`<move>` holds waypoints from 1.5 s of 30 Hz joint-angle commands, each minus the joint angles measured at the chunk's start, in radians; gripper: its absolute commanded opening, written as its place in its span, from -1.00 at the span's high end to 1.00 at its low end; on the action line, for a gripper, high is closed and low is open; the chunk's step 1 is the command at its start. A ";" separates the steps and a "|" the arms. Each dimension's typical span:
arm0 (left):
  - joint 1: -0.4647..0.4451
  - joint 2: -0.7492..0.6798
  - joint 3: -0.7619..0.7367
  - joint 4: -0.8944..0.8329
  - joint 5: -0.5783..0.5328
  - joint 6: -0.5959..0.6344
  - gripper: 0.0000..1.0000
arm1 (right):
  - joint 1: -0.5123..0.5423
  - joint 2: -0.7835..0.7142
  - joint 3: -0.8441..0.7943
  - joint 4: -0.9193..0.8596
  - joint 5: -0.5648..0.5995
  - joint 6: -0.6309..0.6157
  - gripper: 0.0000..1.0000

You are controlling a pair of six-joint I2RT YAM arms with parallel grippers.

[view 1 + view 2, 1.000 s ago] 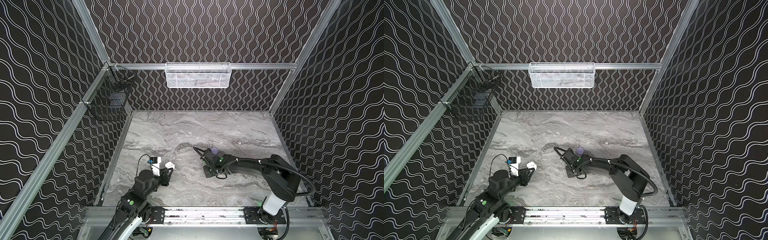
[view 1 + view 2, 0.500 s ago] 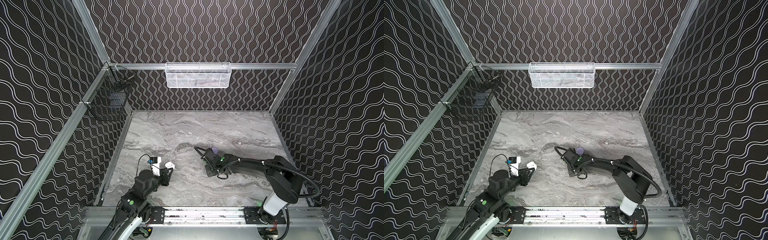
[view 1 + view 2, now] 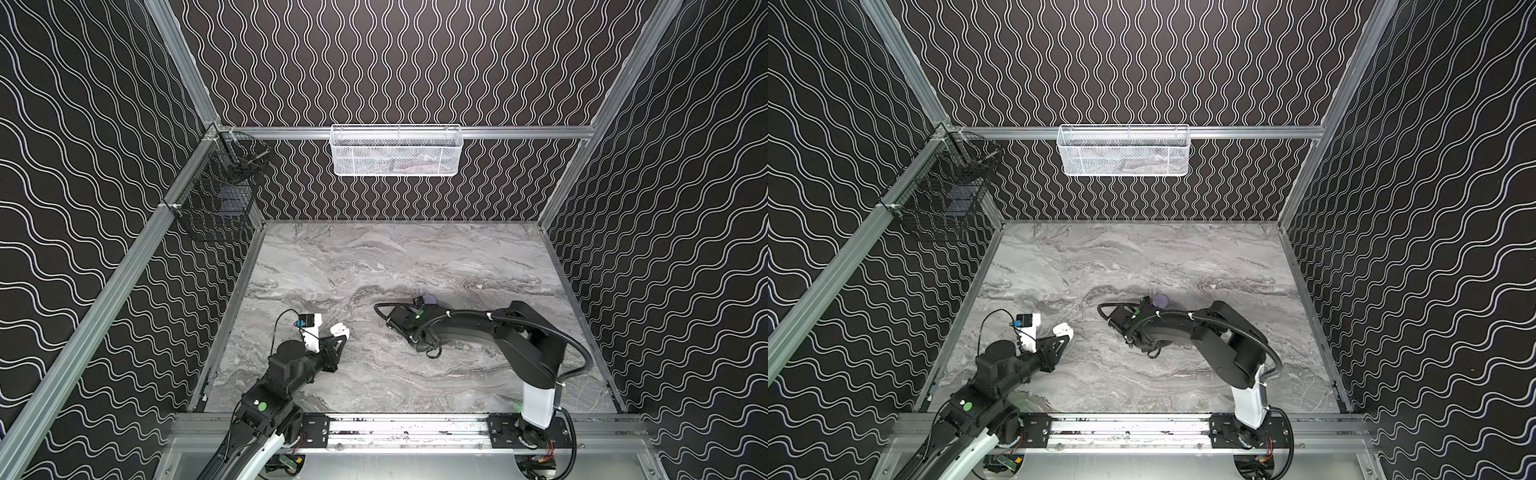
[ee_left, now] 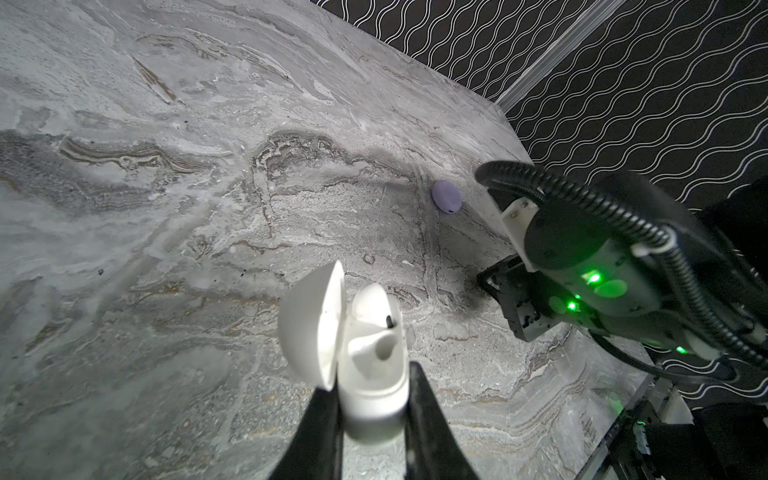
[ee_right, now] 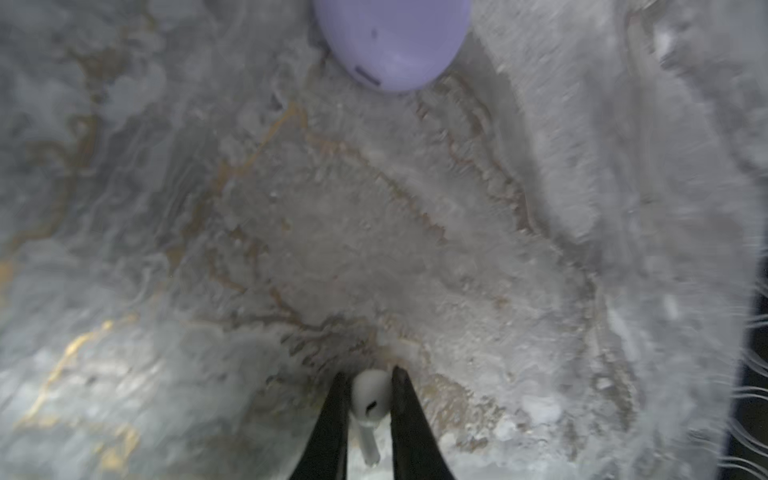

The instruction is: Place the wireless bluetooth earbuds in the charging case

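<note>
My left gripper (image 4: 372,384) is shut on a white charging case (image 4: 376,409), held well above the table at the front left (image 3: 340,330). Its lid (image 4: 309,320) stands open. One white earbud (image 4: 372,301) sits in the case, beside an empty socket (image 4: 384,349). My right gripper (image 5: 368,380) is low over the middle of the table, shut on a second white earbud (image 5: 370,399) with its stem pointing back between the fingers. A closed lilac case (image 5: 395,41) lies on the table just beyond that gripper and shows in both top views (image 3: 430,300) (image 3: 1160,300).
A white mesh basket (image 3: 397,151) hangs on the back wall. A black wire basket (image 3: 220,195) hangs on the left rail. The grey marble tabletop (image 3: 395,257) is walled on three sides. My right arm (image 4: 582,257) lies low across the table's right half.
The right gripper's jaws have drawn together on the white earbud, and the right arm has shifted slightly. The left arm and the white case have not moved.
</note>
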 commanded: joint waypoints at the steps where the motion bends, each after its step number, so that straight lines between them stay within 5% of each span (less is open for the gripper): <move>1: 0.000 -0.004 0.001 0.040 0.009 0.020 0.63 | 0.024 0.045 0.043 -0.166 0.102 0.086 0.68; 11: 0.001 -0.010 0.001 0.040 0.012 0.022 0.63 | 0.067 0.194 0.157 -0.385 0.220 0.209 0.67; 24: 0.000 -0.020 0.001 0.043 0.012 0.023 0.63 | 0.113 0.262 0.200 -0.408 0.177 0.191 0.37; 35: 0.000 -0.011 0.001 0.052 0.019 0.027 0.63 | 0.086 0.037 0.105 -0.290 0.109 0.194 0.38; 45: 0.001 -0.001 -0.001 0.058 0.024 0.029 0.62 | -0.074 -0.289 -0.164 0.099 -0.171 0.049 0.28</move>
